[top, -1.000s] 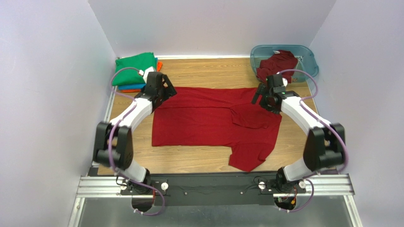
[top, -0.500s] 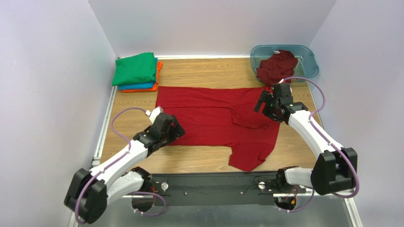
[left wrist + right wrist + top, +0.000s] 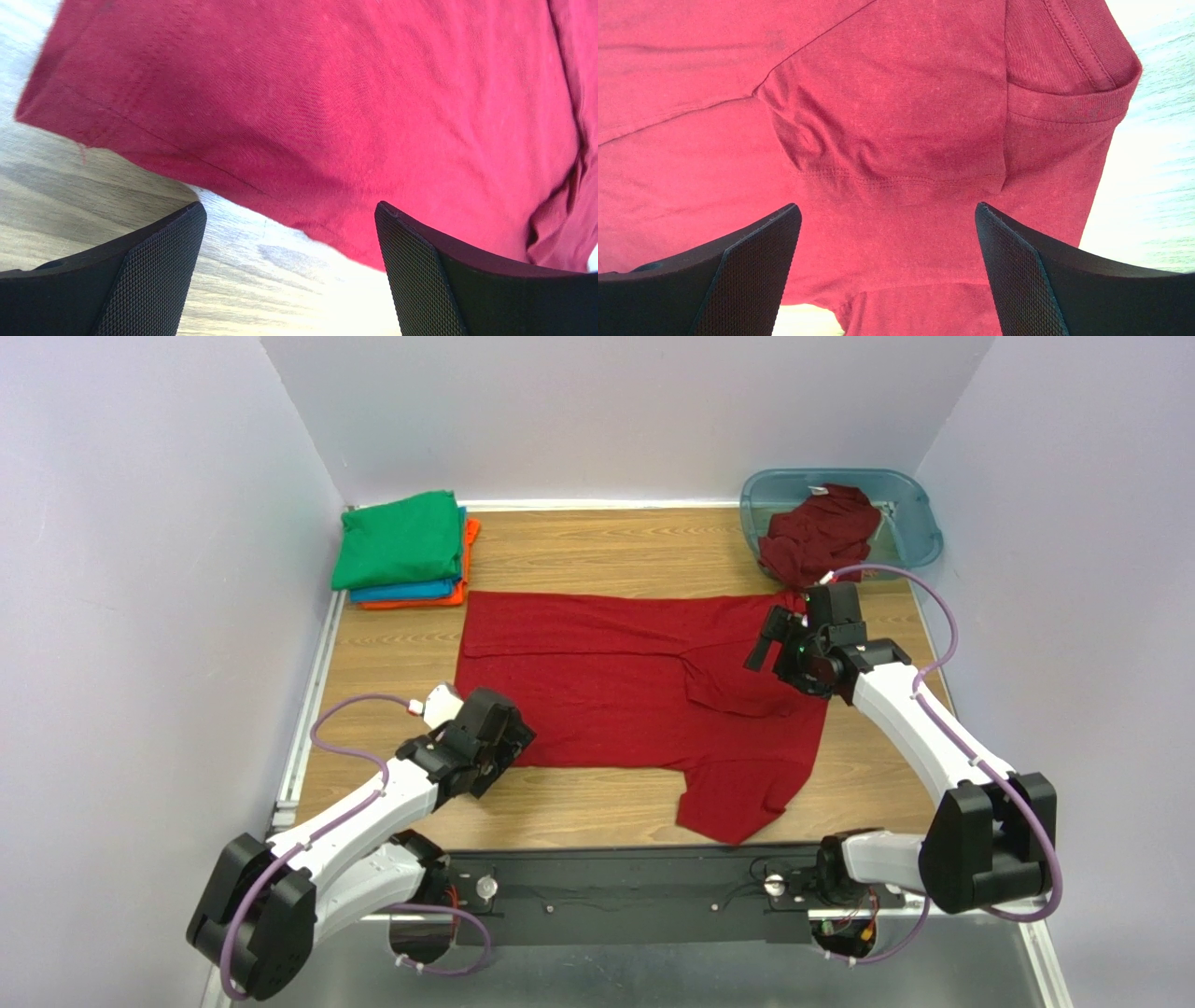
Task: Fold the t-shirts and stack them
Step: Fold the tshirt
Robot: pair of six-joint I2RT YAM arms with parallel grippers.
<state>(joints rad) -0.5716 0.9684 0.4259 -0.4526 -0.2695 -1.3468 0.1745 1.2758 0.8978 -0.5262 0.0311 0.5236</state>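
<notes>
At far left a folded stack sits on the wooden table (image 3: 603,546): green t-shirt (image 3: 401,539) on top, blue t-shirt (image 3: 410,594) and orange t-shirt (image 3: 470,534) beneath. Next, the left gripper (image 3: 502,738) hangs at the near-left hem corner of the spread dark red t-shirt (image 3: 617,672), jaws wide apart, holding nothing. The shirt lies lengthwise left to right — hem left, collar right — with one sleeve folded onto the body and the other pointing to the near edge. Over the folded sleeve, the right gripper (image 3: 769,641) gapes empty too. At far right, a second dark red t-shirt (image 3: 821,532) is heaped in the teal tub (image 3: 915,511).
</notes>
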